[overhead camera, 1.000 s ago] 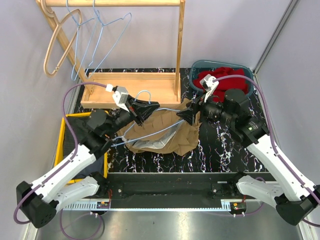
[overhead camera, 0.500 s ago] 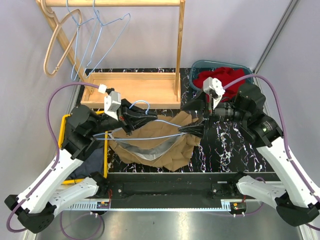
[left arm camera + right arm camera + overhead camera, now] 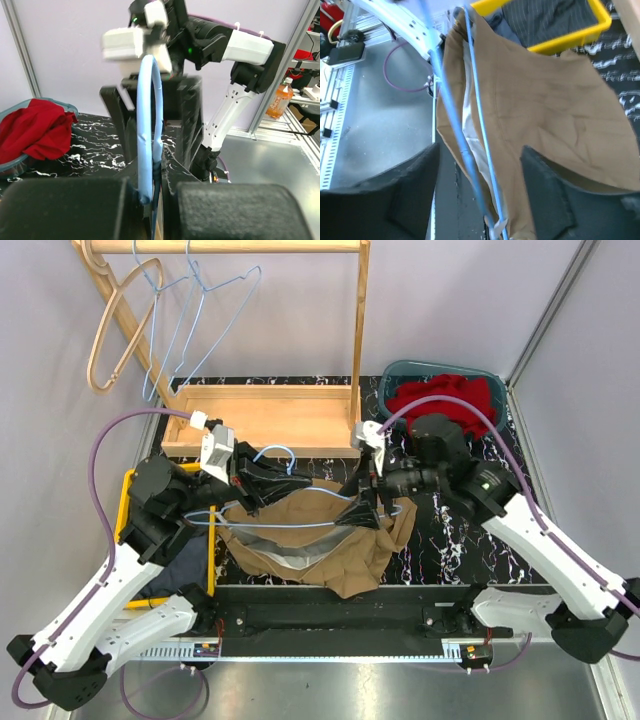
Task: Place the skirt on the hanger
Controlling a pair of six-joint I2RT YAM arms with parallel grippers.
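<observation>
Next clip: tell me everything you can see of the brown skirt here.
The brown skirt, of plain woven-looking cloth, hangs from the hanger above the near part of the black marbled table, its lower hem reaching the near edge. Its waist gapes open, showing a pale silvery lining. The light blue wire hanger runs across that opening, apparently inside the waist. The right gripper has its fingers apart around the waist's right end; the left gripper grips only the hanger's neck.

The left tool and right tool are black, on white arms with purple cables.
</observation>
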